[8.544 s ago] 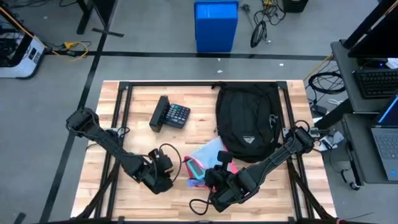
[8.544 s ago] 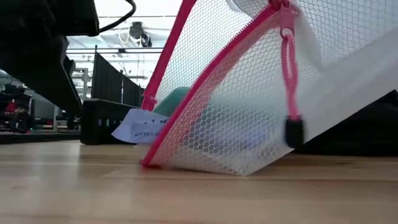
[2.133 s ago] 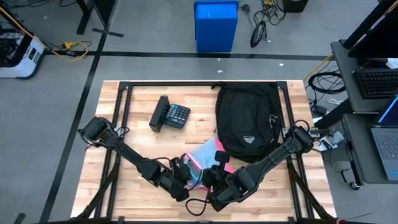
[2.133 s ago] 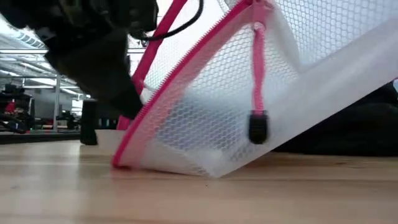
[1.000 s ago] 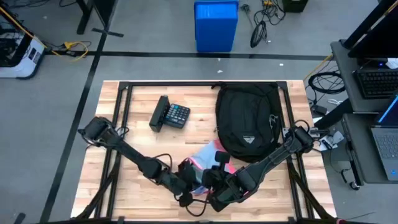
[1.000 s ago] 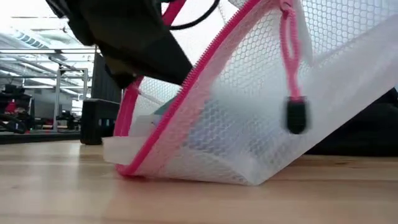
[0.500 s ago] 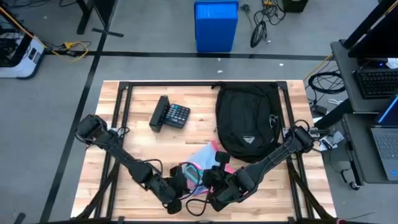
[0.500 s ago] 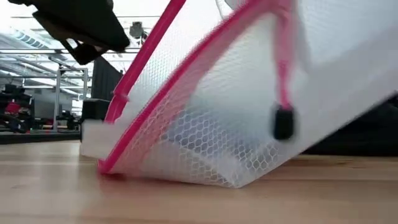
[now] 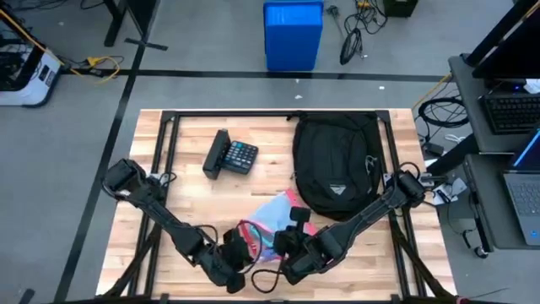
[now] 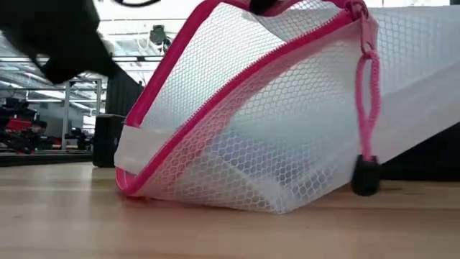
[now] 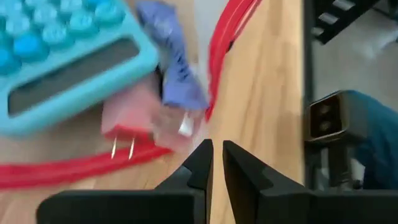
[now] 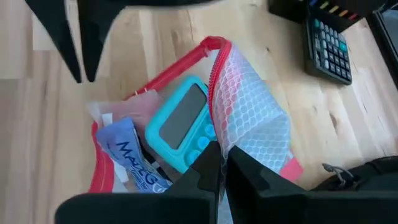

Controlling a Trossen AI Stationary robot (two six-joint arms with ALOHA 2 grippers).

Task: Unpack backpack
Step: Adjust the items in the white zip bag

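Pinching the upper flap of the white mesh zip pouch with pink trim [image 12: 249, 124], the right claw [image 12: 222, 163] has its fingers closed on the fabric and holds the mouth lifted and gaping; in the high view the right claw [image 9: 287, 243] sits at the pouch's near end [image 9: 270, 221], close to the counter's front edge.

The left claw [image 11: 216, 157] hovers just off the open mouth, fingers nearly together with only a thin gap, nothing between them. In the high view the left claw [image 9: 234, 253] is just beside the pouch's open end.

Inside the mouth: a teal plastic calculator [image 12: 183, 121], a blue printed packet [image 12: 127, 155] and a small clear-and-red item with two metal prongs [image 11: 134, 127], lying right ahead of the left fingertips. The pouch's long axis runs from the claws diagonally back toward the large black fabric backpack [image 9: 335, 165].

That backpack lies flat on the wooden counter [image 9: 186, 165], right of centre and toward the far side, behind the pouch and touching or nearly touching its far end. A black desk calculator [image 9: 231, 154] lies well apart, left of the backpack.

Judgement: the left arm is nearer the opening and its contents; it would have to spread its fingers and go forward into the mouth while the right holds the flap up.
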